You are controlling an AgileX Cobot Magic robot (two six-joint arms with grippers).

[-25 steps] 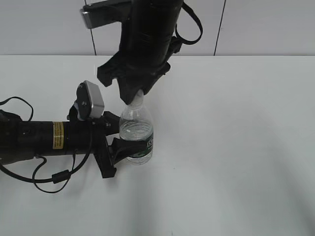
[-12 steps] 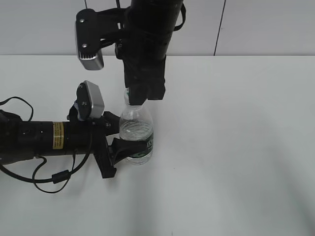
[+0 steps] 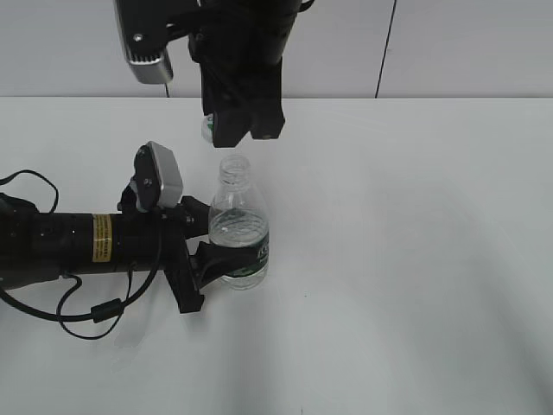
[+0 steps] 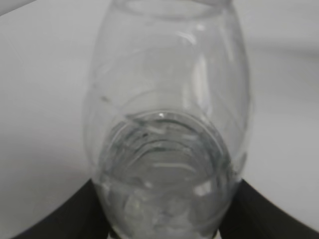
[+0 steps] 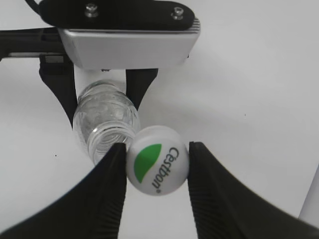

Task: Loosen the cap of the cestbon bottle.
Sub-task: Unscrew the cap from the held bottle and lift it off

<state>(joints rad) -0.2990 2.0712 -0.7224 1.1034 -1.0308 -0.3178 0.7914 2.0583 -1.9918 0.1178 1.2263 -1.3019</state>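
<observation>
The bottle (image 3: pixel 238 226) stands upright near the middle of the table (image 3: pixel 415 259), towards its left edge, with its neck open. The left gripper (image 3: pixel 200 259) has its jaws closed around the bottle's lower body at the green label. The right gripper (image 5: pixel 155 164) hangs above the bottle, its jaws clamped on the cap (image 5: pixel 157 160), which is off the neck and clear of it.
</observation>
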